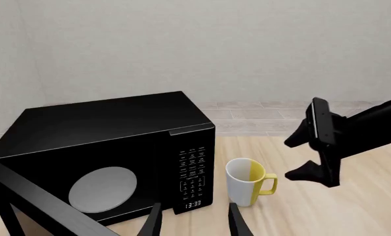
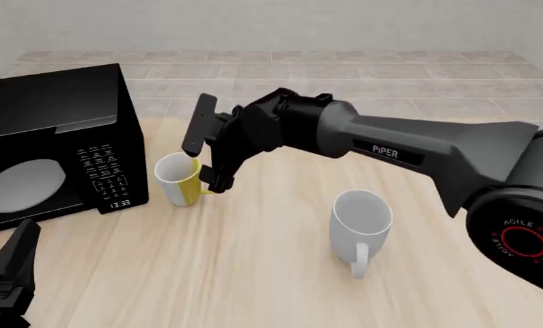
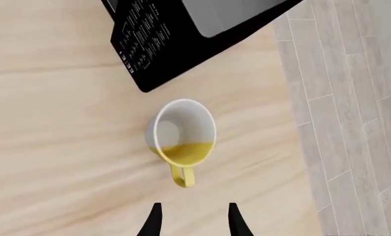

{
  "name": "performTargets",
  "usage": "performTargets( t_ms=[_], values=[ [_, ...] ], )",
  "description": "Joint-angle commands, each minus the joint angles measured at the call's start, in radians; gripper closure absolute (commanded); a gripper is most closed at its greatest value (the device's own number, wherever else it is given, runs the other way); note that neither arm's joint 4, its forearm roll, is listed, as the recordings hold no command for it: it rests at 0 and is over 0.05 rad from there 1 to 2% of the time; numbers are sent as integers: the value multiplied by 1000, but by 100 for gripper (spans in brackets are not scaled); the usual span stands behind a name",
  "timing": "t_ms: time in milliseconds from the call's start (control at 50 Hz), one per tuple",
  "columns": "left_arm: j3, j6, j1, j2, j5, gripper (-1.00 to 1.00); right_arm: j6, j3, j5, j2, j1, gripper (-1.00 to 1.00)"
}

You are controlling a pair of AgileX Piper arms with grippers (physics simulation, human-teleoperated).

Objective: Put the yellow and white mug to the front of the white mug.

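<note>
The right arm reaches across the wooden surface from the right, its gripper just to the right of the yellow and white mug, fingers spread apart and not closed on it. This mug stands upright just beside the black microwave, near its keypad. The white mug stands upright well apart to the right and nearer the camera, handle pointing toward the camera. The left gripper shows at the lower left corner.
</note>
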Motion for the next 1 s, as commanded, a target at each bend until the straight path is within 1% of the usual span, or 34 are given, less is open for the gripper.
performTargets(
  t_ms=[20, 360, 1000],
  values=[
    [0, 0, 0, 0, 0, -100, 4, -21, -4, 33, -9, -100],
    [0, 0, 0, 0, 0, -100, 23, -33, -10, 58, -3, -100],
    [0, 0, 0, 0, 0, -100, 41, -89, -17, 154, -21, -100]
  ],
)
